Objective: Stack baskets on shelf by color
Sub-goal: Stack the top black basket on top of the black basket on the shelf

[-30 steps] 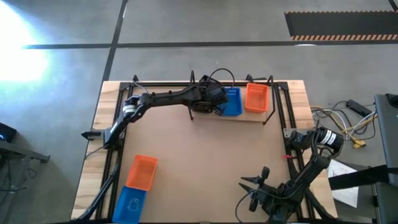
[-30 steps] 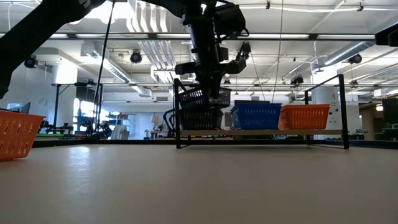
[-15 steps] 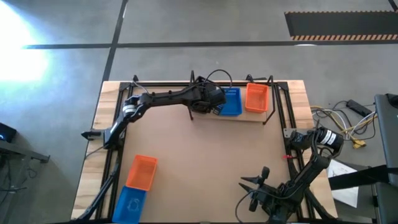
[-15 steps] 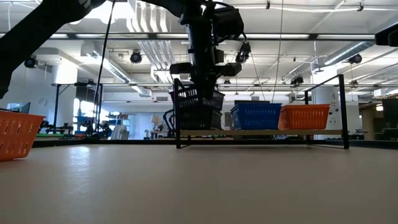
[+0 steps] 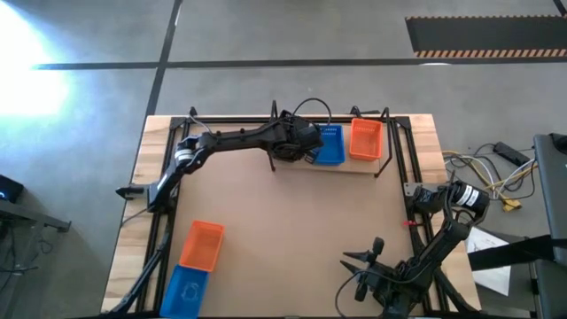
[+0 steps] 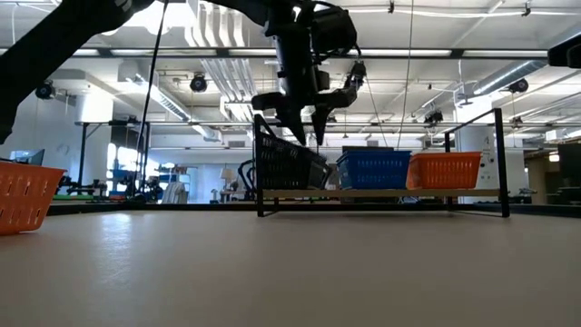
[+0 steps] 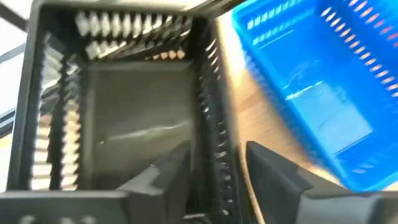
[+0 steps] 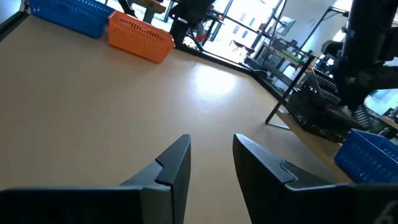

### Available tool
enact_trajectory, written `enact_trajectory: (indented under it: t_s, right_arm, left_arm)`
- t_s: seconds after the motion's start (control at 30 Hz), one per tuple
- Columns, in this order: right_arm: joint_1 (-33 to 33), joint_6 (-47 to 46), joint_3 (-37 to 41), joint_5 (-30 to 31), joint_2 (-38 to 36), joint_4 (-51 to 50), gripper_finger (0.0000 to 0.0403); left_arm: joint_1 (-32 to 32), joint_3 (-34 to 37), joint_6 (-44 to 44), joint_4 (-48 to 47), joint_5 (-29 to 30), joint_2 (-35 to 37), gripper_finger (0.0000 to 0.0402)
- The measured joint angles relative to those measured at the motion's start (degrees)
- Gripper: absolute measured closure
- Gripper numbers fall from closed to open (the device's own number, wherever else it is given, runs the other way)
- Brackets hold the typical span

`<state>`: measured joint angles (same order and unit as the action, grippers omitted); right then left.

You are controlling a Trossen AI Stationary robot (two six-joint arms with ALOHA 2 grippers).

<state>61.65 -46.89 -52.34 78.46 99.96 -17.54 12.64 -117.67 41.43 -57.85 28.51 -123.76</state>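
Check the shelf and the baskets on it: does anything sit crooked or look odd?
Yes: the black basket at the shelf's left end leans tilted, not flat like the blue basket and orange basket beside it.

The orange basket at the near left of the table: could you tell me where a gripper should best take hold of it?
Grip the orange basket by one thin side wall, coming from straight above. It sits upright with its mouth open, so one finger fits inside. Choose the wall away from the blue basket touching its near end.
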Motion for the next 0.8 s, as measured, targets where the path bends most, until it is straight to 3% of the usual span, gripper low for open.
enact_trajectory:
  t_s: [0.2,0.4,0.57,0.8]
  right_arm:
    - [0.0,-0.04,0.0,-0.72,0.0,0.04,0.0289]
    - [0.0,-0.04,0.0,-0.9,0.0,0.07,0.0289]
    - [0.0,-0.04,0.0,-0.9,0.0,0.22,0.0289]
    - [0.0,-0.04,0.0,-0.89,0.0,0.28,0.0289]
  left_arm:
    - [0.37,-2.79,-3.96,2.31,-7.96,0.15,0.0212]
    - [0.39,-4.57,-10.63,0.7,-11.56,1.39,0.0212]
    - [1.99,-3.15,-10.84,-3.28,-10.7,0.57,0.0249]
    - [2.95,2.12,-10.82,-1.02,-10.27,0.13,0.0333]
